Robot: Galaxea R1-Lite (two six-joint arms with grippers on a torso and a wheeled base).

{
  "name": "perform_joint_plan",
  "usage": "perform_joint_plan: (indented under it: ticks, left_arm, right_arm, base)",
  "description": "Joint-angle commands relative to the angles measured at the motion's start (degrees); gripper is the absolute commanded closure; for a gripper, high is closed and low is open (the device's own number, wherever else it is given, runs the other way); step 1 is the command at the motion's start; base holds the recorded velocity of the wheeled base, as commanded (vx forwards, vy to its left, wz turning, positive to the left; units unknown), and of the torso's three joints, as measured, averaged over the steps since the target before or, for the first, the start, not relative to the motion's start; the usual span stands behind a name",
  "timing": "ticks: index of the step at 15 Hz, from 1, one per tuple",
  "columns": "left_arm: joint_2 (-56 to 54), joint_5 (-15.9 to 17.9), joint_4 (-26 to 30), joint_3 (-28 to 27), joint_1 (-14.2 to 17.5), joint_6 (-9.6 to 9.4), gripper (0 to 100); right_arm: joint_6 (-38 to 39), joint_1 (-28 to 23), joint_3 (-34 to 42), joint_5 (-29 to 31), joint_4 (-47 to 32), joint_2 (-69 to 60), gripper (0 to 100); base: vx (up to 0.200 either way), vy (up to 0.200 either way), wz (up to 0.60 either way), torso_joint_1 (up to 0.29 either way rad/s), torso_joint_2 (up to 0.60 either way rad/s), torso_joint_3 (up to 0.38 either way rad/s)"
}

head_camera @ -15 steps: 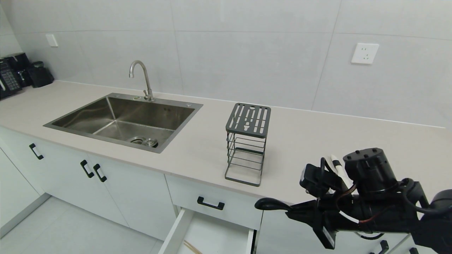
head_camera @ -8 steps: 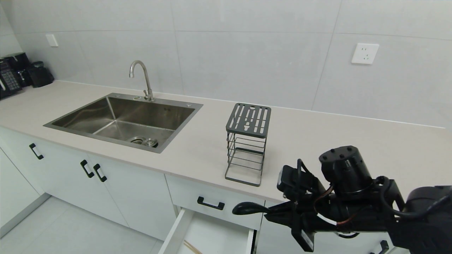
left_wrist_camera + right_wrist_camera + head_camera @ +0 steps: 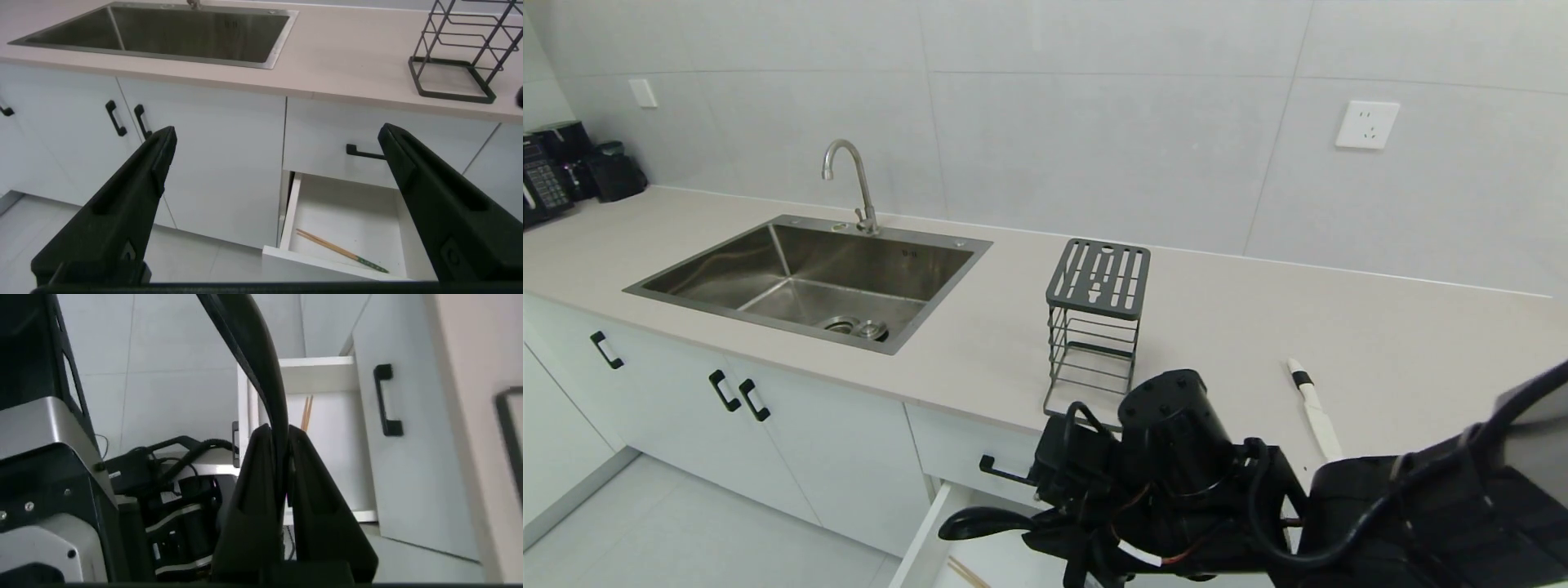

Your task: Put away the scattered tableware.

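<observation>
In the head view, the black spoon (image 3: 977,523) was seen pinched by its handle in the right gripper (image 3: 1058,541), carried below and in front of the rack (image 3: 1096,327), over the open drawer (image 3: 925,541). A pair of chopsticks (image 3: 968,572) was already in that drawer. A white knife (image 3: 1313,400) was left on the counter to the right of the rack, well apart from it. The task was judged partly done: chopsticks stowed, spoon not yet released, knife untouched. The sink (image 3: 800,278) left of the rack was seen with no tableware in it. In the left wrist view, the left gripper (image 3: 278,135) was held with its fingers (image 3: 122,212) spread wide and nothing between them, facing the drawer (image 3: 282,220) below the rack (image 3: 456,49). The chopsticks (image 3: 339,251) were seen lying on the drawer floor. In the right wrist view, the fingers (image 3: 315,498) were pressed onto the spoon handle (image 3: 255,351), with the drawer (image 3: 327,371) and chopsticks (image 3: 306,412) beyond. No writing could be read. Small marks on the sink's back wall were too small to tell.
</observation>
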State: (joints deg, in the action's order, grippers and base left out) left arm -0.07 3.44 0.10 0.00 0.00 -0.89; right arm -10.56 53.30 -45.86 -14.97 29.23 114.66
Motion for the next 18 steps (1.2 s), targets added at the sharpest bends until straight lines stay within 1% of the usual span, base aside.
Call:
perform_joint_plan:
  ticks: [1, 3, 6, 9, 10, 11, 12, 16, 18]
  left_arm:
    - [0.07, -0.01, -0.01, 0.0, 0.0, 0.01, 0]
    - [0.07, -0.01, -0.01, 0.0, 0.0, 0.01, 0]
    - [0.07, -0.01, -0.01, 0.0, 0.0, 0.01, 0]
    - [0.07, -0.01, -0.01, 0.0, 0.0, 0.01, 0]
    - [0.07, -0.01, -0.01, 0.0, 0.0, 0.01, 0]
    - [0.07, -0.01, -0.01, 0.0, 0.0, 0.01, 0]
    - [0.07, -0.01, -0.01, 0.0, 0.0, 0.01, 0]
    - [0.07, -0.01, -0.01, 0.0, 0.0, 0.01, 0]
    - [0.07, -0.01, -0.01, 0.0, 0.0, 0.01, 0]
  right_arm:
    - [0.1, 1.19, -2.04, 1.43, 0.03, 4.16, 100]
    - [0.1, 2.34, -3.89, 3.72, -0.23, 5.66, 100]
    - [0.1, 3.39, -5.91, 2.05, -0.4, 7.5, 100]
    - [0.27, 3.74, -12.94, 1.7, -0.4, 9.7, 100]
    - [0.27, 3.83, -13.73, 1.7, -0.32, 9.96, 100]
    - [1.5, 4.01, -18.39, 1.79, 0.03, 12.07, 100]
    - [3.53, 4.36, -19.44, 1.7, 0.03, 12.95, 100]
    - [4.05, 4.27, -18.65, 0.64, 0.21, 14.71, 100]
    - [4.05, 4.27, -18.65, 0.47, 1.27, 14.89, 100]
  base:
    - [0.0, 0.0, 0.0, 0.0, 0.0, 0.0]
    - [0.0, 0.0, 0.0, 0.0, 0.0, 0.0]
    - [0.0, 0.0, 0.0, 0.0, 0.0, 0.0]
    - [0.0, 0.0, 0.0, 0.0, 0.0, 0.0]
    - [0.0, 0.0, 0.0, 0.0, 0.0, 0.0]
    - [0.0, 0.0, 0.0, 0.0, 0.0, 0.0]
    - [0.0, 0.0, 0.0, 0.0, 0.0, 0.0]
    - [0.0, 0.0, 0.0, -0.008, 0.01, 0.014]
    - [0.0, 0.0, 0.0, -0.195, 0.38, 0.181]
